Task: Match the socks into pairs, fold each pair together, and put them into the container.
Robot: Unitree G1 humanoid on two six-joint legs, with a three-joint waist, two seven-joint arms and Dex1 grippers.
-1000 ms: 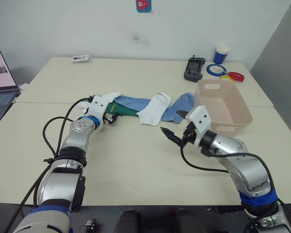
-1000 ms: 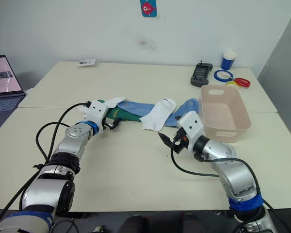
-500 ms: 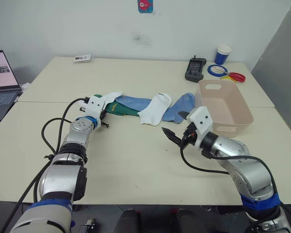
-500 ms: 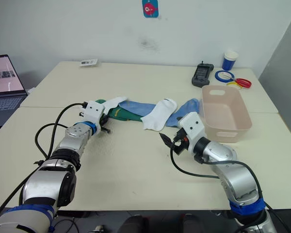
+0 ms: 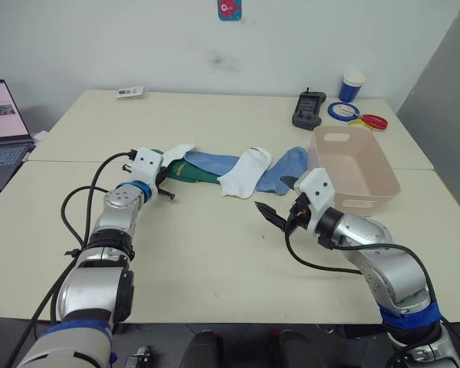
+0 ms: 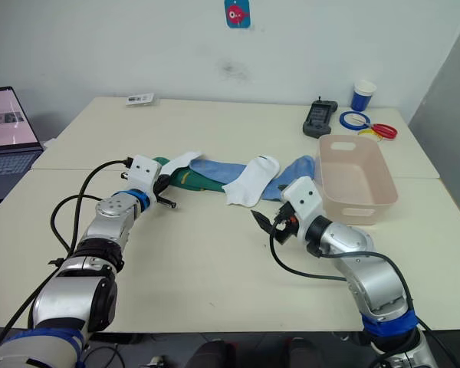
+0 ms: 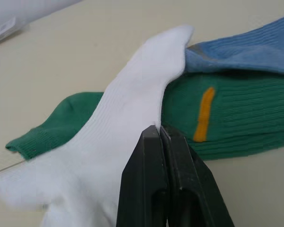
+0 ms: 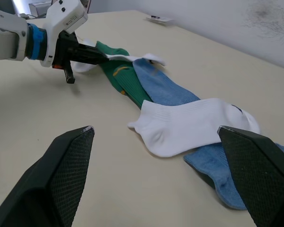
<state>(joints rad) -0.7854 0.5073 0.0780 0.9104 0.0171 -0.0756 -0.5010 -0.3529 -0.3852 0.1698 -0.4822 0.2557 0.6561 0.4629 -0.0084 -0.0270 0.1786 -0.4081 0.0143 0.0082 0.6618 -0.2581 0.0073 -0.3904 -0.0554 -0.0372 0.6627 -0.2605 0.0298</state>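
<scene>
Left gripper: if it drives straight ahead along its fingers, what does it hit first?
The white ankle sock at the left end of the row. The left gripper, fingers shut, seems already at its edge; the dark green sock with the yellow mark lies just beyond, though depth is unclear.

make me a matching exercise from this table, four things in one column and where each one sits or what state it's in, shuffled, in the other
Things:
1. left gripper
2. right gripper
3. container
4. paper cup

Places or states:
a. at the table's far right corner, beside coloured tape rings
b. fingers wide apart, holding nothing, near the middle white sock
c. holds nothing, on the right past the line of socks
d. fingers pressed together at the edge of the white sock lying over the green sock

Pairs: 1-d, 2-b, 3-c, 4-a
</scene>
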